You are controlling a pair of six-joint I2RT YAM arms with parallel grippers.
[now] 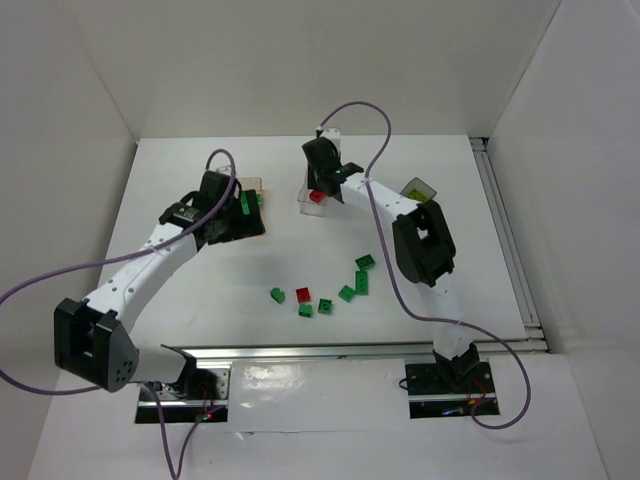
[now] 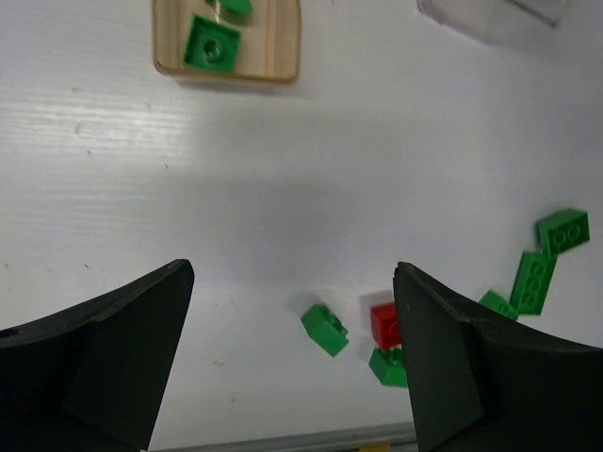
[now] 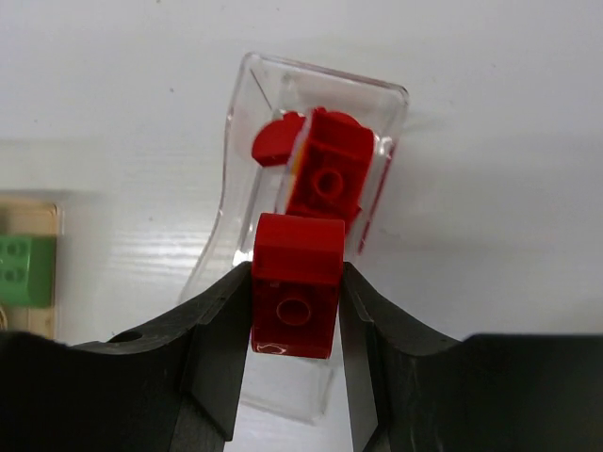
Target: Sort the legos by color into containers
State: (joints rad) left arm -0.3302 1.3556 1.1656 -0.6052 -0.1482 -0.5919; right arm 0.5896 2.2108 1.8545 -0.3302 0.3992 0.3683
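Observation:
My right gripper (image 3: 295,275) is letting go of a red lego (image 3: 297,292) above the clear container (image 3: 325,81). More red legos (image 3: 330,174) lie inside that container. From the top view, the right gripper (image 1: 322,188) hangs over the clear container (image 1: 318,205) at the back centre. My left gripper (image 2: 292,273) is open and holds nothing; it sits by the tan container (image 1: 256,186), which holds green legos (image 2: 212,42). Loose on the table are several green legos (image 1: 361,280) and one red lego (image 1: 302,295).
A dark container (image 1: 420,188) with yellow-green contents stands at the back right, behind the right arm. An aluminium rail (image 1: 350,350) runs along the near table edge. White walls close in the left, back and right sides.

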